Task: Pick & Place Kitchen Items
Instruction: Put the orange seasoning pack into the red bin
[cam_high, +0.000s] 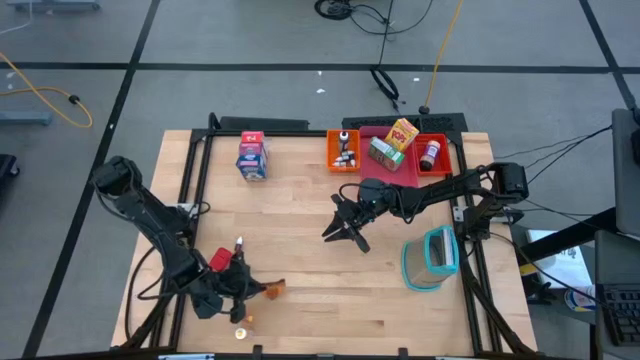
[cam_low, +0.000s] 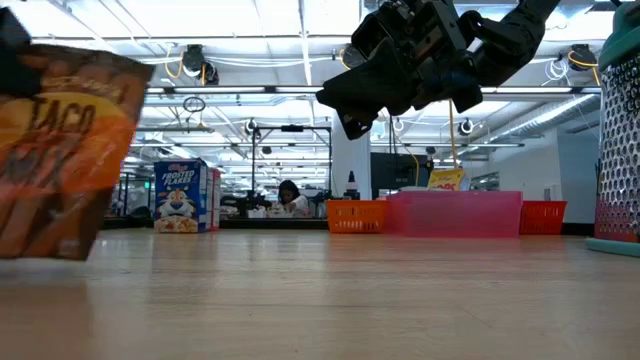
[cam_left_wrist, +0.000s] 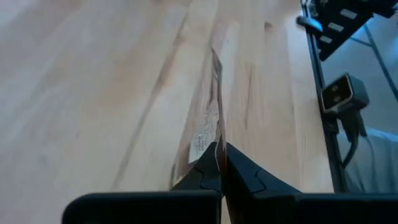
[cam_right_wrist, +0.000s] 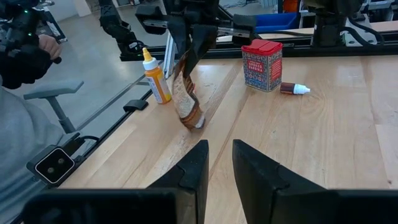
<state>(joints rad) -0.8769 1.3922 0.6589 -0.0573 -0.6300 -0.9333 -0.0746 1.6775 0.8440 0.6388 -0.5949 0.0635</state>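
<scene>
My left gripper (cam_high: 250, 288) is near the table's near-left corner, shut on an orange-brown taco packet (cam_high: 272, 290) (cam_low: 60, 150) (cam_right_wrist: 186, 93). Beside it stand a red tin (cam_high: 220, 260) (cam_right_wrist: 261, 62) and a yellow squeeze bottle (cam_right_wrist: 155, 78); a tiny bottle (cam_right_wrist: 292, 89) lies on its side. My right gripper (cam_high: 345, 232) (cam_right_wrist: 221, 162) hangs open above the table's middle, touching nothing. A blue-white Frosted Flakes carton (cam_high: 252, 157) (cam_low: 180, 195) stands upright at the far left. My left gripper pinches the taco packet's upper edge (cam_left_wrist: 217, 149) between its two fingers, coming from above and slanting down. The packet is thin and shows edge-on in the wrist view. It hangs tilted below the fingers; whether its lower end (cam_right_wrist: 194, 121) touches the table I cannot tell.
At the far edge sit an orange tray (cam_high: 343, 150) with tiny bottles, a pink tray (cam_high: 395, 170) with cartons and a red tray (cam_high: 432, 152) with a jar. A teal-rimmed clear container (cam_high: 430, 257) stands near the right edge. A person (cam_right_wrist: 25, 124) sits beyond the near edge.
</scene>
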